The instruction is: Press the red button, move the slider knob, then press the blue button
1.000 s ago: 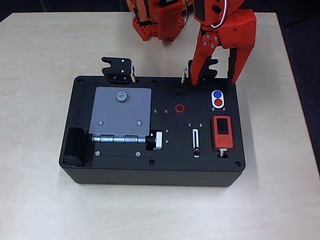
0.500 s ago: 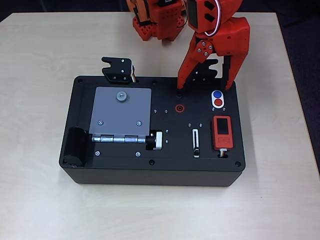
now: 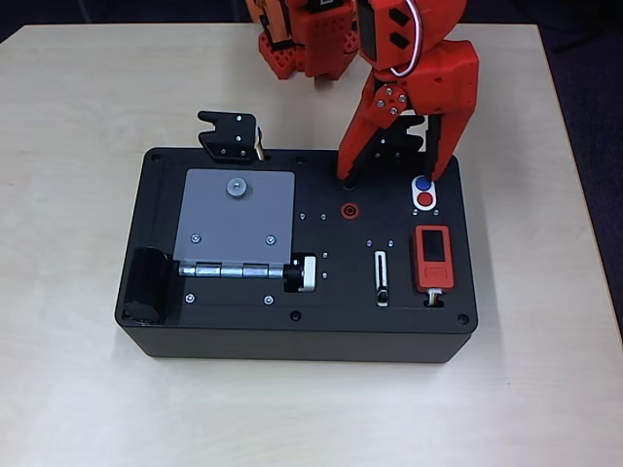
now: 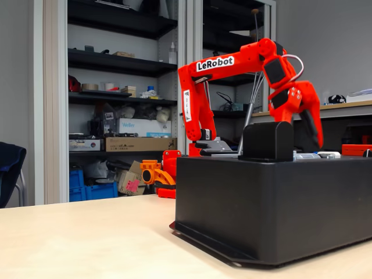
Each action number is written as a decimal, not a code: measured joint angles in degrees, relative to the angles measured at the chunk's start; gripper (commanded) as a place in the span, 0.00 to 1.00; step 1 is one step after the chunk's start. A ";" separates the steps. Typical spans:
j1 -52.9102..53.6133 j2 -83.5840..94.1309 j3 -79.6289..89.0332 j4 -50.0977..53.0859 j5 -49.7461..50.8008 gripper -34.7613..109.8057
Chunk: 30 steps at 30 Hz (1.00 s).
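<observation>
The pincer (image 3: pixel 389 178) hangs over the far edge of the black box (image 3: pixel 243 336), spread wide and grasping nothing; one finger points down near a dark socket, the other just beyond the blue button (image 3: pixel 421 182). Relative to the red button (image 3: pixel 425 200): the blue one touches it on the far side inside the same white oval; the slider knob (image 3: pixel 383 294) sits nearer the camera and to the left, at the near end of its white-rimmed slot; the pincer is beyond and mostly left.

By my reading nothing is pressed yet; no finger rests on the red button and the knob lies at the slot's end; so all three steps appear to remain, and this looks like the approach to the first.

Around it, in the overhead view: an orange block (image 3: pixel 433 258) with a dark screen just nearer than the red button; a red ring socket (image 3: pixel 348 209) to its left; further left a grey hinged plate (image 3: pixel 237 219) and a silver knob (image 3: pixel 307 273); a black bracket (image 3: pixel 230 135) at the far edge. The blue button lies so close that a wide finger might catch it first; the block crowds the near side.

In the fixed view the arm (image 4: pixel 232 64) arches over the box, which stands on a pale surface (image 3: pixel 78 117).
</observation>
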 measured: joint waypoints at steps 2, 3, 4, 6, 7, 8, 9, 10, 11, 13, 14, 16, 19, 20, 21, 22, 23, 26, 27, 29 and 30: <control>0.18 -0.09 0.35 -0.70 -0.18 0.51; 0.26 0.00 0.97 -0.97 -0.53 0.51; 0.09 0.00 1.23 -1.58 -0.26 0.51; 0.09 0.00 1.41 -1.85 -0.26 0.51; 0.09 0.09 1.93 -2.46 -0.26 0.51; 0.09 0.09 2.11 -2.72 -0.26 0.51; 0.09 0.09 2.20 -2.81 -0.26 0.51; 0.09 0.09 2.29 -2.81 -0.26 0.51; 0.09 0.09 2.37 -2.90 -0.26 0.51; 0.09 0.44 3.16 -3.69 -0.26 0.51; 0.09 0.44 3.25 -3.69 -0.26 0.51; 0.09 0.44 3.34 -3.87 -0.35 0.51; 0.09 0.44 3.34 -3.87 -0.26 0.51; 0.09 0.44 3.34 -3.87 -0.26 0.51; 0.09 0.44 3.34 -3.87 -0.26 0.51; 0.09 0.44 3.34 -3.87 -0.26 0.51; 0.18 0.44 3.34 -3.87 -0.26 0.51; 0.26 0.88 3.87 -3.96 -0.09 0.51; 0.26 0.88 4.04 -4.57 0.09 0.51; 0.35 0.88 4.57 -4.83 0.18 0.51; 0.35 0.88 5.01 -5.36 0.18 0.51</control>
